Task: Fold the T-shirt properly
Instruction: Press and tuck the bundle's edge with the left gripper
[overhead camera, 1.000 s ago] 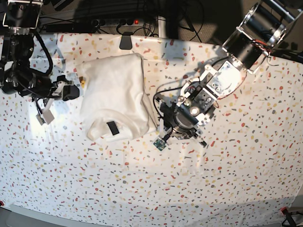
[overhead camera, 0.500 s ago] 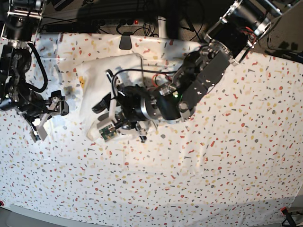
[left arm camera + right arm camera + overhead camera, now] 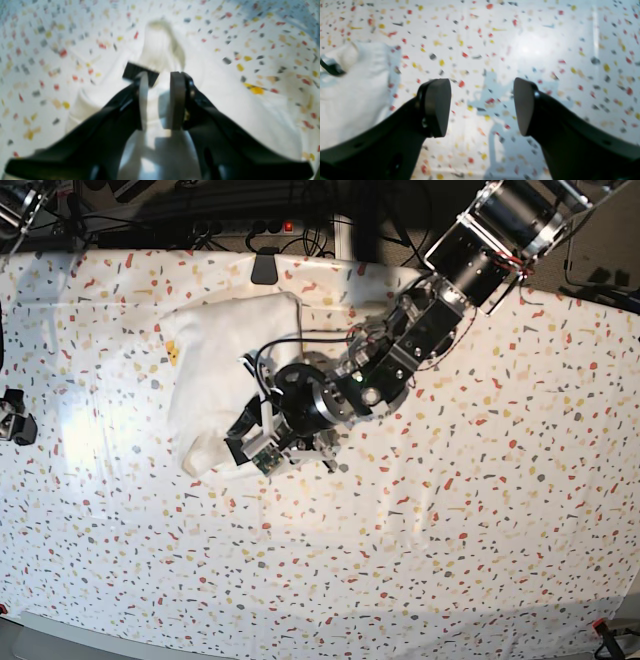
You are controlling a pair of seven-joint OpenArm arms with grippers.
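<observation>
tablecloth (image 3: 480,510) speckled | cables (image 3: 240,220) behind, possibly a power strip

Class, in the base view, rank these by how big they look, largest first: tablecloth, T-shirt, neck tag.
1. tablecloth
2. T-shirt, partly covered by the left arm
3. neck tag, beside the left gripper
</observation>
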